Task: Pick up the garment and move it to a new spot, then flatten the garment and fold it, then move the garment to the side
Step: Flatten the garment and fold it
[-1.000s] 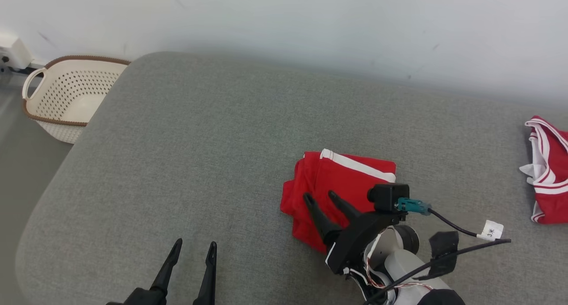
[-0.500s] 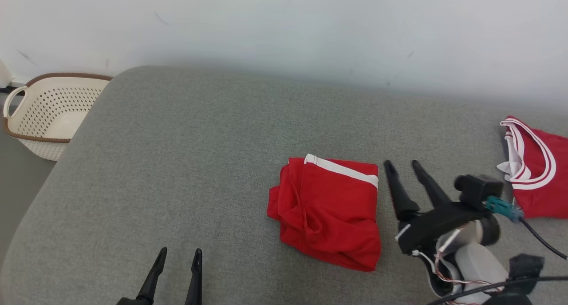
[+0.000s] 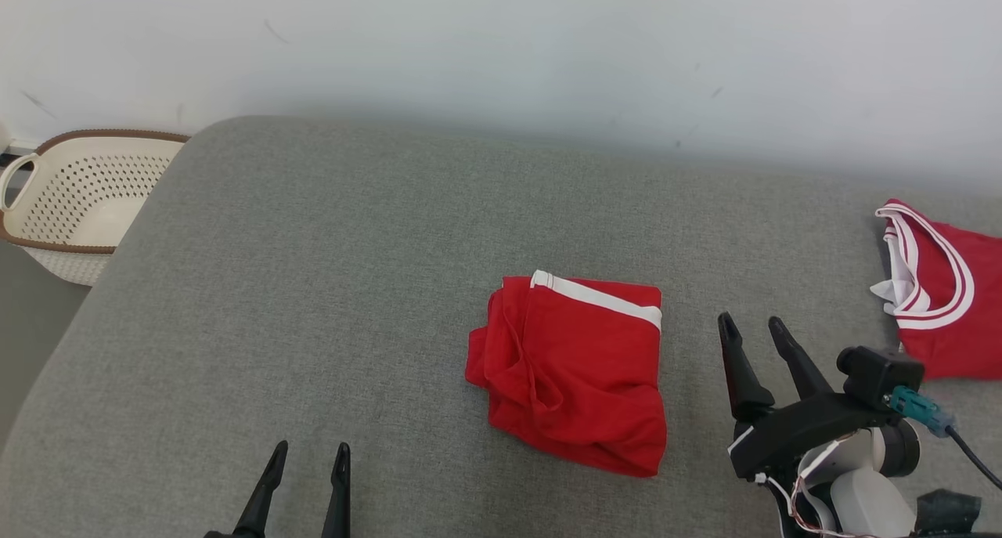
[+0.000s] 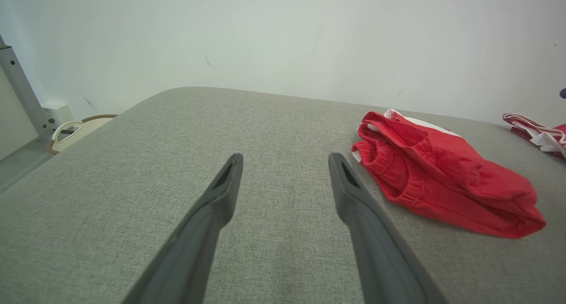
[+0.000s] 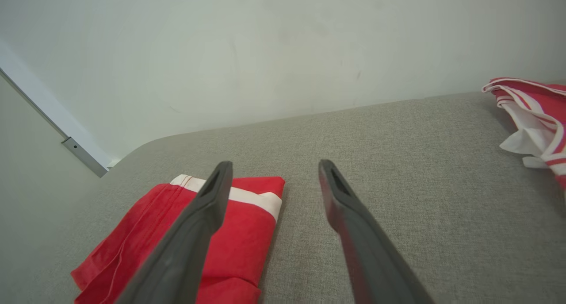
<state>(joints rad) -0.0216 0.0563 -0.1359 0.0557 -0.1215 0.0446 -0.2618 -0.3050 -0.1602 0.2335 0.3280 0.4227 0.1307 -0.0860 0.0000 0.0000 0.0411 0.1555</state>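
Right gripper (image 3: 750, 319): fingers spread, holding nothing, just right of folded red garment (image 3: 575, 373), not touching it. Left gripper (image 3: 311, 446): fingers spread too, empty, low at near edge, well left of garment. Garment lying mid-right on grey cushion (image 3: 352, 272), white-striped hem toward wall, bunched waistband side facing left. Red-and-white top (image 3: 939, 311) at far right of cushion. Perforated cream basket (image 3: 70, 201) on floor past left corner.
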